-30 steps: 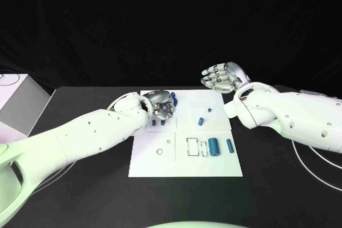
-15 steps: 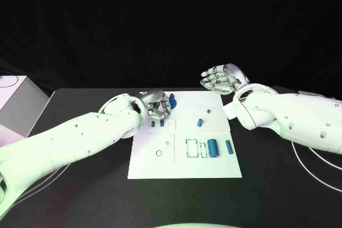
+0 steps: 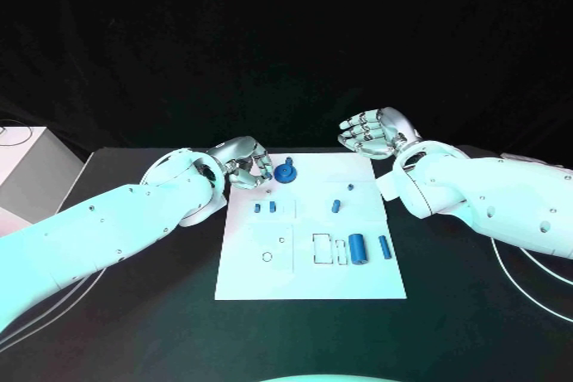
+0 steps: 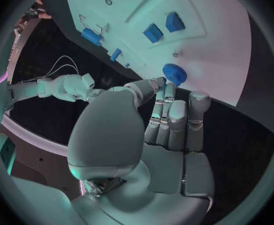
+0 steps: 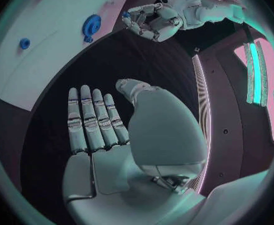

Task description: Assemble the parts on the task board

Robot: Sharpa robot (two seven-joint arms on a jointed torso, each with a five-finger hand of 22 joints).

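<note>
The white task board (image 3: 310, 270) lies mid-table. A blue round part (image 3: 286, 171) stands at its far left corner. Two small blue blocks (image 3: 265, 206) sit beside each other below it, and two blue cylinders (image 3: 357, 248) lie toward the board's right side. My left hand (image 3: 245, 162) hovers just left of the round part, holding a small blue piece at its fingertips. In the left wrist view its bent fingers (image 4: 174, 120) point at the round part (image 4: 174, 74) without touching it. My right hand (image 3: 376, 133) is raised beyond the board's far right corner; its palm (image 5: 106, 135) is bare and its fingers are extended.
A white box (image 3: 30, 166) stands at the table's left edge. White cables (image 3: 532, 270) curl on the table at the right, under my right arm. My left forearm crosses the table left of the board.
My left hand has drawn back to the left, off the board's far left corner, uncovering the blue round part. The right hand has barely moved.
</note>
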